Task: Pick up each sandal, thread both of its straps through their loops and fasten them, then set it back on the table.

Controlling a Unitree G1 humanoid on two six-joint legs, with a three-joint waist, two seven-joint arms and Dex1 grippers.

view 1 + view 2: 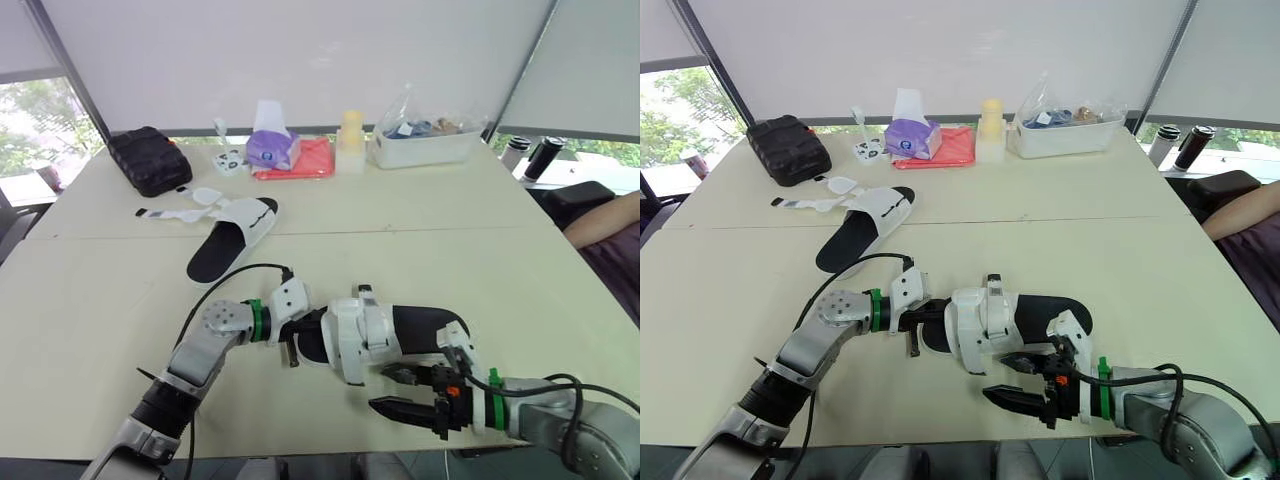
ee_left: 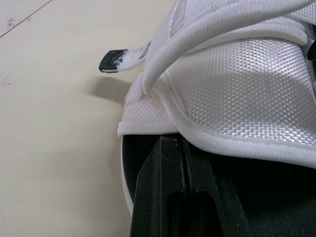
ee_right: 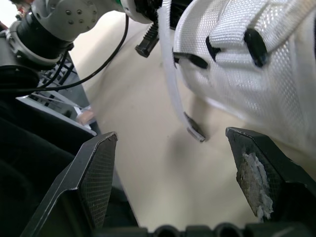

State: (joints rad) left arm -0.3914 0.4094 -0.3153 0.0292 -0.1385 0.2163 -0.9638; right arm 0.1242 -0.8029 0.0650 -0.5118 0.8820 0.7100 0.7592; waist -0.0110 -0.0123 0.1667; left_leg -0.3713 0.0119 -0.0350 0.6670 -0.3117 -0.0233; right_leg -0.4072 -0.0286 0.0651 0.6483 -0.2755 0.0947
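**Step in hand.** The far sandal (image 1: 235,238) lies on the left half of the table (image 1: 450,230) with its straps spread flat beside it, unfastened. It appears to be untouched work. The near sandal (image 1: 400,330) lies at the front edge of the table between the two arms and is judged to be the one in work. One strap (image 3: 170,84) hangs free from the white upper, so fastening is not complete.

**Left gripper.** The left gripper (image 1: 300,342) sits at the toe end of the near sandal. Its fingers (image 2: 168,197) are pressed close together under the edge of the upper, apparently tucked in over the insole to steady the sandal.

**Right gripper.** The right gripper (image 1: 382,389) hovers just beside the near edge of the sandal, touching nothing. Its fingers (image 3: 94,173) are spread wide. In the right wrist view the loose strap end dangles in the gap between them, nearer the upper than the fingertips.

**Next move.** The right gripper needs to advance until the strap end sits between the pads, then close on it. The strap must then be drawn taut and pressed down onto the upper while the left gripper holds the sandal steady.
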